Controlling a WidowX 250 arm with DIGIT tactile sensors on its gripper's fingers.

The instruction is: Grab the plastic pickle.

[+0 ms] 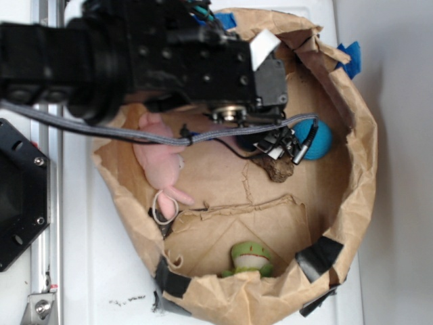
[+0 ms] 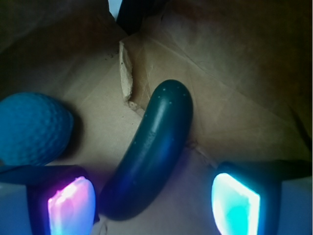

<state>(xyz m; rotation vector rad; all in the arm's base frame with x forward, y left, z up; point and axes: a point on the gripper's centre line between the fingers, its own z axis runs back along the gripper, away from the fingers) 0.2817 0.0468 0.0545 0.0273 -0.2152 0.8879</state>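
Glowing pads, one pink and one cyan, marked the claw [image 2: 154,203], spread wide and gripping nothing. One dark green pickle [image 2: 151,154] lay on brown paper between them, nearer the pink pad. One blue ball [image 2: 32,128] sat beside it. One paper bag [image 1: 358,169] also held one brown rock [image 1: 276,167], one pink toy [image 1: 159,162] and one green toy [image 1: 250,257].

No text, label, brand, number or sign could be read anywhere in either view.
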